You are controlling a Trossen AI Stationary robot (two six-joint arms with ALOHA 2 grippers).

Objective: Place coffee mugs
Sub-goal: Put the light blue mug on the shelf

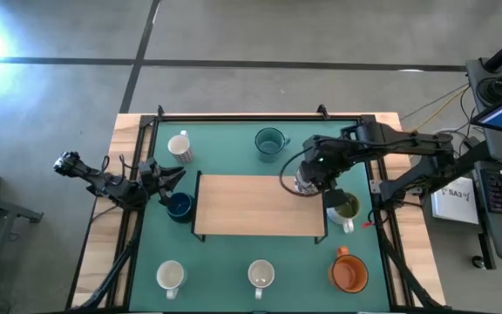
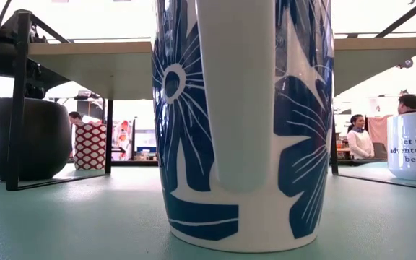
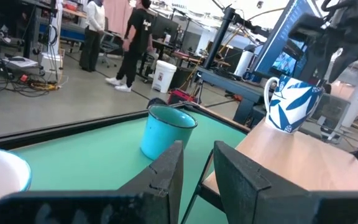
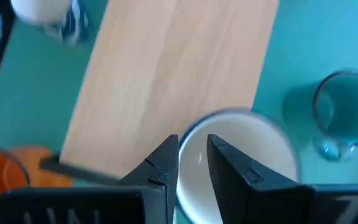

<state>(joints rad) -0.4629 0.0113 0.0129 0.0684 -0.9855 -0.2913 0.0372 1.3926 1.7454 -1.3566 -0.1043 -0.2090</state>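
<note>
The green-topped table carries a low light-wood shelf on a thin black frame at its middle, and the mugs are spread around it as seen from above. At the shelf's three-o'clock end the white mug with the blue flower print is upright, at or just above the board's edge, with the right gripper over it; whether its base touches the wood cannot be told. In the right wrist view the two dark fingers are slightly parted at the mug's rim, and the mug has its long axis vertical. The shelf lies directly below and toward nine o'clock of the claw. The left gripper waits off the shelf's nine-o'clock end, its fingers slightly parted and holding nothing, with the navy mug just beside it at five o'clock. The teal glazed mug stands at twelve o'clock of the shelf, the olive-lined mug and the orange mug at four and five o'clock, and three cream mugs near the table's edges.
</note>
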